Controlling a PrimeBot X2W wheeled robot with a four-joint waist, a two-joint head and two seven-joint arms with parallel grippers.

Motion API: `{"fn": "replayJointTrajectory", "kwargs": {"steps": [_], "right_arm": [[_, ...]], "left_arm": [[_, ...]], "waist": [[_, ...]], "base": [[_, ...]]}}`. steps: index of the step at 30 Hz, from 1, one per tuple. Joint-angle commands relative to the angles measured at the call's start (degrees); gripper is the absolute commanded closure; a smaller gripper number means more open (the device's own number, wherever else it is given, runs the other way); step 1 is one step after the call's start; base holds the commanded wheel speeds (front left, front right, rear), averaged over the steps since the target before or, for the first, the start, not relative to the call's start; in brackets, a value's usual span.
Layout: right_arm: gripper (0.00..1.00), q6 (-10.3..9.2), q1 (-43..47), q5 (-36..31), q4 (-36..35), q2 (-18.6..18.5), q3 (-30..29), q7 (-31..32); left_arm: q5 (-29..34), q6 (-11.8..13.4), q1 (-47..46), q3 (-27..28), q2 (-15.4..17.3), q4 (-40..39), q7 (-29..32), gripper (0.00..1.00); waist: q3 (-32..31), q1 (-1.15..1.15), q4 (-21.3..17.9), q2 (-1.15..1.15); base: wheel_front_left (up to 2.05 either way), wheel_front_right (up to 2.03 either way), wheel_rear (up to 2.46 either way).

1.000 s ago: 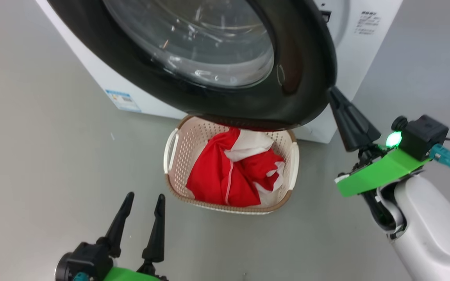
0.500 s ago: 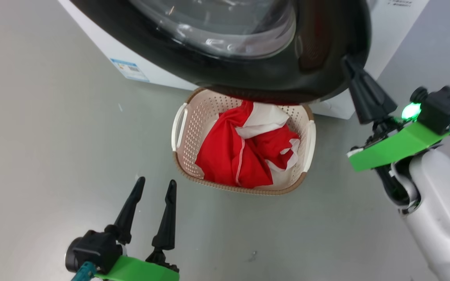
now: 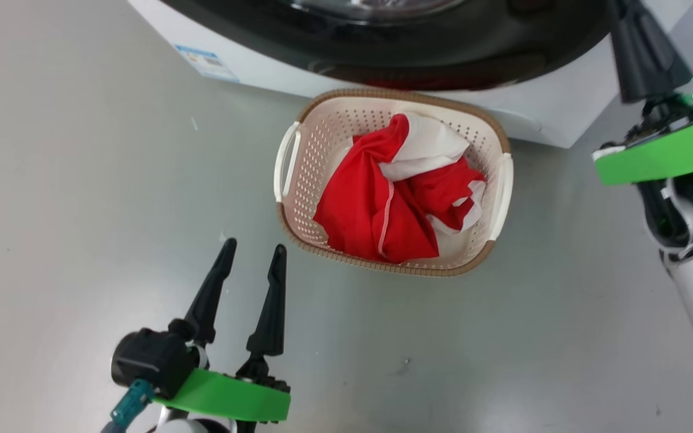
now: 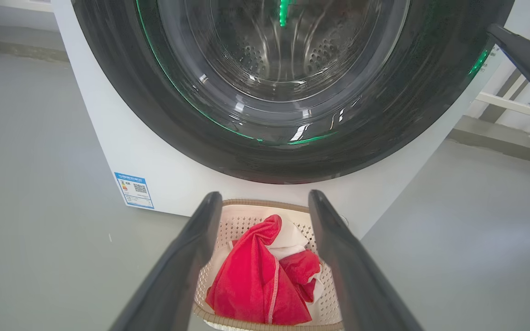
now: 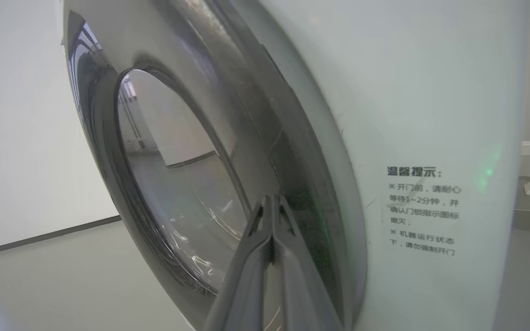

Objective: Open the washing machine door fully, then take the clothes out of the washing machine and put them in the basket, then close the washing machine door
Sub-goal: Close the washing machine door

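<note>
the unloading looks done: the clothes [image 3: 376, 210], red with white panels, lie bundled in the basket [image 3: 322, 150], which stands on the floor [image 3: 82, 240] just in front of the washing machine [image 3: 551, 114]. through the glass in the left wrist view the steel drum appears bare, though its lowest part is hard to judge. the washing machine door [image 3: 443, 54] lies close against the front of the machine; in the right wrist view a narrow dark seam runs along its rim, so i cannot tell whether it has latched. what seems left is the last push to shut it.

the right gripper [image 5: 270, 198] has its fingers pressed together with nothing between them, tips at the black ring near the door's free edge; touching or a shade off, i cannot say. the left gripper [image 3: 254, 245] is held well above the floor, by the basket's near left corner in the head view, fingers spread and holding nothing.

room to move: the basket's far rim sits under the door's lower curve, close to the machine's base, so the door passes above it. the floor to the left and in front shows bare space. the right arm works beside the machine's right corner, the tightest spot.
</note>
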Motion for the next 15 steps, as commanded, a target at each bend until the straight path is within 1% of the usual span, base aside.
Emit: {"fn": "replayJointTrajectory", "kwargs": {"steps": [1,8,15], "right_arm": [[1.0,0.18,-1.09,0.45,-1.53,-0.01,-0.17,-0.36],[1.0,0.18,-3.35,0.36,-1.83,0.02,-1.7,-0.36],[1.0,0.18,-1.48,0.21,-2.01,0.78,-0.33,-0.36]], "left_arm": [[-0.51,0.45,-1.0,1.4,0.58,-1.75,-0.67,0.0],[-0.79,0.66,-1.95,1.11,0.58,-1.93,-0.67,0.0],[-0.33,0.34,-2.02,1.49,0.58,-1.29,-0.67,0.0]], "waist": [[1.06,0.0,0.7,0.0],[1.97,0.0,0.85,0.0],[0.72,0.0,0.11,0.0]], "base": [[0.0,0.0,0.0],[0.0,0.0,0.0],[0.0,0.0,0.0]]}}
